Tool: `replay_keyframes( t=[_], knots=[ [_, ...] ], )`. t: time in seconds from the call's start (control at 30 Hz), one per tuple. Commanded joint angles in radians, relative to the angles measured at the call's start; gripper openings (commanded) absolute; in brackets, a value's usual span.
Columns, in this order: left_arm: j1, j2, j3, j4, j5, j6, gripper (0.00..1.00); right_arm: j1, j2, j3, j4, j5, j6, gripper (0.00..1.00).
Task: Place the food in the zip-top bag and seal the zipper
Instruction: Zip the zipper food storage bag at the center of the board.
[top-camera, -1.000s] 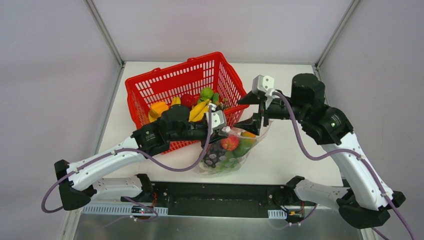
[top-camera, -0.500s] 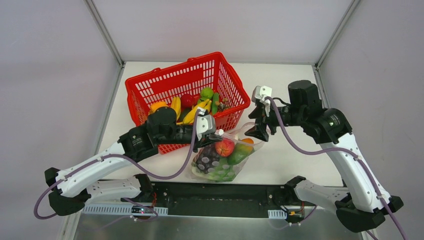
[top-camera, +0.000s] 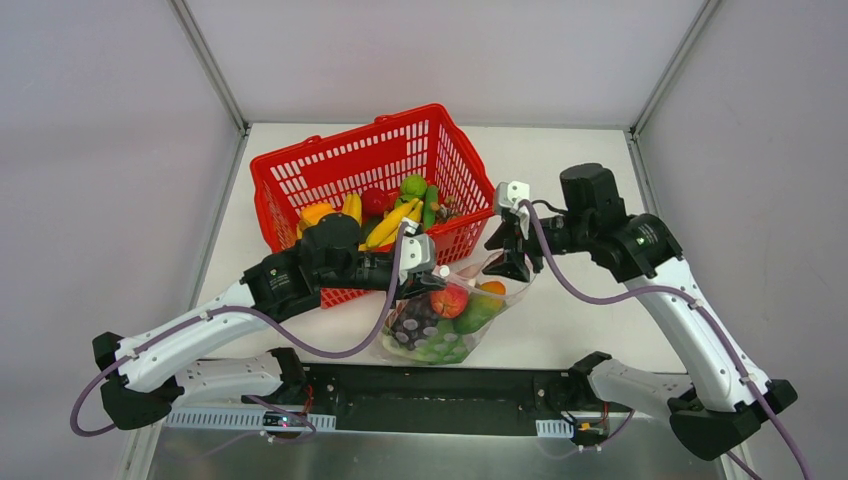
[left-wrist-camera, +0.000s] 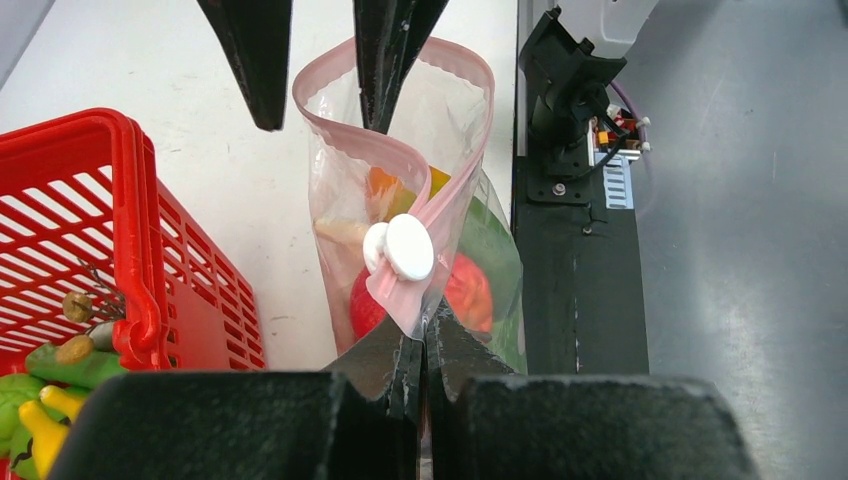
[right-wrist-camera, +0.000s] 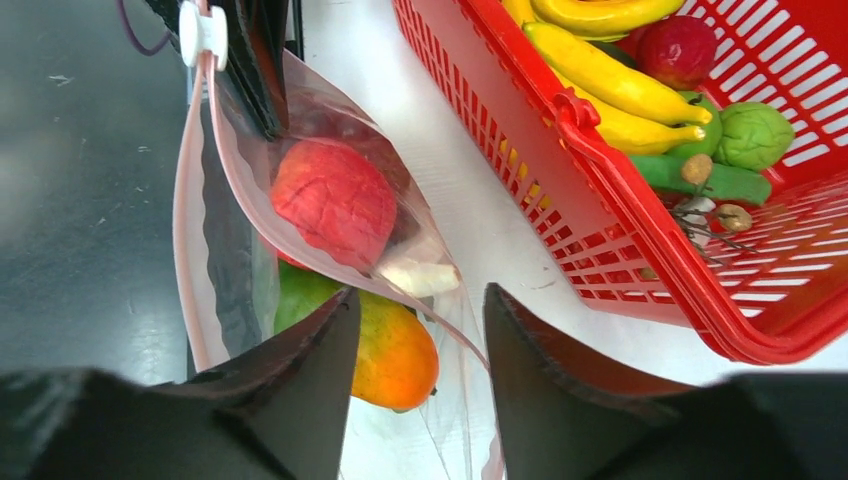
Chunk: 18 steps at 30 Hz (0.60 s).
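Left wrist view: the soft, slippery zip-top bag (left-wrist-camera: 440, 110), weighted with food (left-wrist-camera: 470, 290), was seen hanging above the tabletop (left-wrist-camera: 200, 200) beside the red basket (left-wrist-camera: 130, 220). Its zipper (left-wrist-camera: 400, 160) was pinched by the left fingers (left-wrist-camera: 380, 360), while the right fingers (left-wrist-camera: 250, 50) were spread astride the far rim (the stiffer strip was judged the safest hold).

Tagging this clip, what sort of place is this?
Probably a robot test cell: white table boxed by blank walls, left arm and right arm mounted at its edge, toy fruit in a red basket.

This is looking like a robot test booth in a lab: plain pale wall panels (top-camera: 430, 50) are enclosing a white table (top-camera: 560, 148), metal frame posts (top-camera: 209, 62) are rising at the upper corners, and a black mounting plate (top-camera: 440, 395) is running along the bottom.
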Motion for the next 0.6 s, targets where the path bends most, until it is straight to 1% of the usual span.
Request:
replay_keyframes(
  t=[0.0,0.07,0.17,0.27,0.33,0.37,0.43,0.57],
  knots=[
    [0.008,-0.024,0.047,0.099,0.026,0.009,0.0,-0.003,0.029,0.01,0.011,-0.09,-0.052,0.45],
    [0.008,-0.027,0.043,0.097,0.015,0.011,0.0,-0.002,0.031,0.005,0.012,-0.09,-0.052,0.36],
    [0.008,-0.04,0.03,0.096,-0.013,0.015,0.0,-0.002,0.01,-0.019,0.034,-0.079,-0.039,0.3],
    [0.009,-0.051,0.014,0.108,-0.04,0.015,0.0,-0.003,-0.022,-0.05,0.069,-0.066,-0.014,0.17],
    [0.01,-0.055,0.01,0.112,-0.051,0.017,0.0,-0.003,-0.037,-0.067,0.092,-0.05,0.004,0.07],
    [0.01,-0.057,0.006,0.115,-0.055,0.016,0.0,-0.005,-0.041,-0.073,0.107,-0.04,0.02,0.04],
    [0.011,-0.058,0.002,0.118,-0.06,0.014,0.0,-0.009,-0.042,-0.076,0.123,-0.031,0.042,0.01],
    [0.011,-0.058,-0.003,0.118,-0.058,0.009,0.0,-0.013,-0.05,-0.075,0.123,-0.021,0.053,0.0]
  ],
)
